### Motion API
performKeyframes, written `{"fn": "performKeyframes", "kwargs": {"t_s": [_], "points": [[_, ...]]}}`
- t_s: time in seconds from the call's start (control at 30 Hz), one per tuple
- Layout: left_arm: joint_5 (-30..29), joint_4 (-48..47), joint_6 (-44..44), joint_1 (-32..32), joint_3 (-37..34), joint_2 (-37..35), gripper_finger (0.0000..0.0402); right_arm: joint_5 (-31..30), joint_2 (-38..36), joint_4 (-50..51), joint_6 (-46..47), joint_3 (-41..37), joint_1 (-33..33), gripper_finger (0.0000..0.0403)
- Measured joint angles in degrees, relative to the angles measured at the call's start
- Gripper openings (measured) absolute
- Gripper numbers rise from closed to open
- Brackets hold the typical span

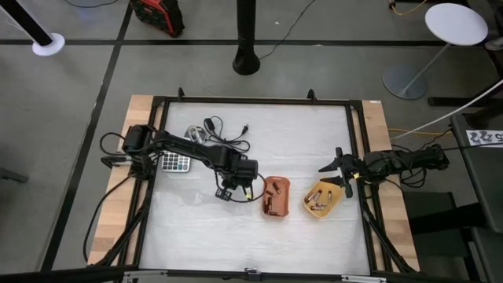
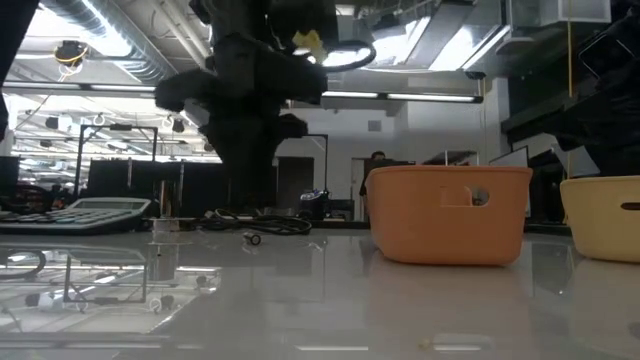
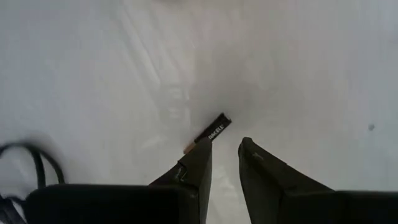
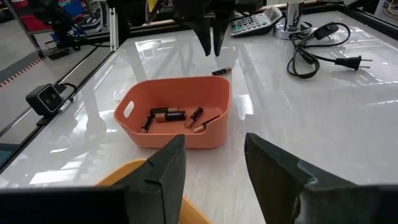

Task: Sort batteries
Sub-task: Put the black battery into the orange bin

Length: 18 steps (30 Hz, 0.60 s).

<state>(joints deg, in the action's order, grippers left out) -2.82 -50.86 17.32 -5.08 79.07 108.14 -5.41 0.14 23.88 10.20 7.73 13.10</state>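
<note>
A lone battery (image 3: 210, 134) lies flat on the white table (image 1: 314, 141), dark with a coppery end, just ahead of the left gripper (image 3: 225, 157). That gripper hangs above it with its two dark fingers (image 3: 198, 163) set a narrow gap apart and nothing between them; the battery sits beside the tip of one finger, not inside the gap. From the right wrist view the same battery (image 4: 221, 71) shows on the table beyond the orange tray (image 4: 205, 93), under the left arm's downward-pointing fingers.

The orange tray (image 1: 276, 196) holds several more batteries (image 4: 166, 116), lying loose on its floor (four or five can be made out). Just beside it, toward the right arm, the yellow tray (image 1: 323, 199) holds another few batteries (image 1: 317, 200). In the low view the orange tray (image 2: 448, 212) stands in front, with the yellow tray (image 2: 603, 218) at the picture's edge.

The right gripper (image 1: 343, 174) waits at the far corner of the yellow tray, its fingers (image 4: 166, 167) spread well apart and empty.

Behind the left arm lie a grey calculator (image 1: 176, 163), a black coiled cable (image 1: 222, 135) with a plug, and a small silvery object (image 1: 194, 134) too small to identify.
</note>
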Motion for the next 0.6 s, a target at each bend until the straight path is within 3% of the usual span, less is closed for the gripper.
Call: {"fn": "performKeyframes", "kwargs": {"t_s": [0.17, 0.6], "points": [[-0.1, 1.2, 9.0, -0.2, 0.0, 0.9, 0.007, 0.0, 0.0, 0.0, 0.0, 0.0, 0.0, 0.0161], [-1.7, 2.3, 19.2, -0.2, 0.0, 5.7, 0.007, 0.0, 0.0, 0.0, 0.0, 0.0, 0.0, 0.0161]]}}
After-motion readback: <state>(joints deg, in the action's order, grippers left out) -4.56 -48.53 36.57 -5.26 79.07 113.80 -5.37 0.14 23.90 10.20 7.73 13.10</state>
